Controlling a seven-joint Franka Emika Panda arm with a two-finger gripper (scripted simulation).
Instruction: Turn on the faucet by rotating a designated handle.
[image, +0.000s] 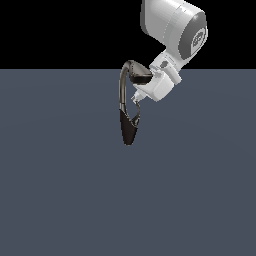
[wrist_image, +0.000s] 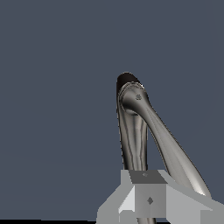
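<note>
Step in hand: we judge this to be the approach-and-contact stage — the gripper (image: 137, 99) has its tips right at the faucet (image: 129, 125), by the free upper end of the thin handle; the turn itself does not look done yet

Pincer state: we cannot tell whether it is parted or closed; in the exterior view the fingers are tiny and crowded against the metal, and the wrist view shows only grey blocks of the gripper (wrist_image: 148, 201) low in the picture, with no clear gap

Where the faucet is: in the air, its top rising past the horizon, near the middle of the exterior view, at the gripper's lower left

Long axis: we read the faucet as standing roughly upright in the exterior view — the cone's narrow tip points down, the slim neck (image: 121, 90) arches up and over to the oval spout head (image: 140, 72), which faces the exterior view's right, towards the wrist

Wrist view: two long metal limbs run away from the camera, meeting at a rounded dark end (wrist_image: 129, 89)

Next move calls for: a firm bearing on the slim lever, not the thicker neck, then a sweep about the cone's axis
</note>
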